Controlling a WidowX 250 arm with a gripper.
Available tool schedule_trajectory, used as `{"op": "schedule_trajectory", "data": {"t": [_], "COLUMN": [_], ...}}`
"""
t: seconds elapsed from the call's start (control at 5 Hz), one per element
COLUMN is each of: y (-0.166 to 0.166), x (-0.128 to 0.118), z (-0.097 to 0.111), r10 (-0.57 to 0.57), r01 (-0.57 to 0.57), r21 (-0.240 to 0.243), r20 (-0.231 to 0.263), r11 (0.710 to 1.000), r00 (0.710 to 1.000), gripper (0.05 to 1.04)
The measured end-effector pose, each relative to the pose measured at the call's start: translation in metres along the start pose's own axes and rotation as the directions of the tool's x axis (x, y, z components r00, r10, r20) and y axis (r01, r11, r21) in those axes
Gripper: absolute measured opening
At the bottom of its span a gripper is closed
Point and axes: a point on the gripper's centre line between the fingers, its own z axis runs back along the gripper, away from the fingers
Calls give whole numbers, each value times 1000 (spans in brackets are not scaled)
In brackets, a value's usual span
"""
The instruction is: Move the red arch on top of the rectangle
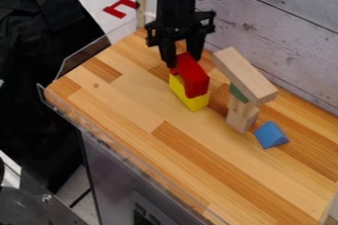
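Your gripper (183,61) hangs down near the far end of the table (132,103), and it is pinching the red arch (195,79), with one finger on each side of the arch's far end. The red arch is right over the yellow block (196,103) and hides much of its top; you can't tell for sure if all of it sits flat. Just to the right of these two in the camera view, you see some tan blocks (241,118) standing up, with a green block (238,93) above them and a long wood block (247,73) lying on a slant across the top. Near the bottom of that pile, on the right, is a blue triangle block (270,134) on the table. Farther out, you have a board wall (277,24) behind the table, a black cloth (33,56) on the left, and a red shape (117,9) past the far left edge.
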Motion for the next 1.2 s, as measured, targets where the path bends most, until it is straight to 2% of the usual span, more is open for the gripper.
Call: {"op": "schedule_trajectory", "data": {"t": [0.2, 0.4, 0.6, 0.8, 1.0, 1.2], "y": [-1, 3, 14, 29, 37, 39], "x": [0, 0, 0, 0, -7, -16], "z": [0, 11, 45, 73, 94, 113], "r10": [5, 12, 50, 91, 69, 41], "r01": [-5, -12, -48, -88, -66, -35], "r21": [-4, -13, -70, -110, -133, -159], "r20": [-2, 11, 31, 30, 19, 34], "r11": [1000, 1000, 996, 990, 989, 987], "r00": [1000, 1000, 998, 995, 997, 999], "gripper": [561, 561, 561, 561, 561, 561]}}
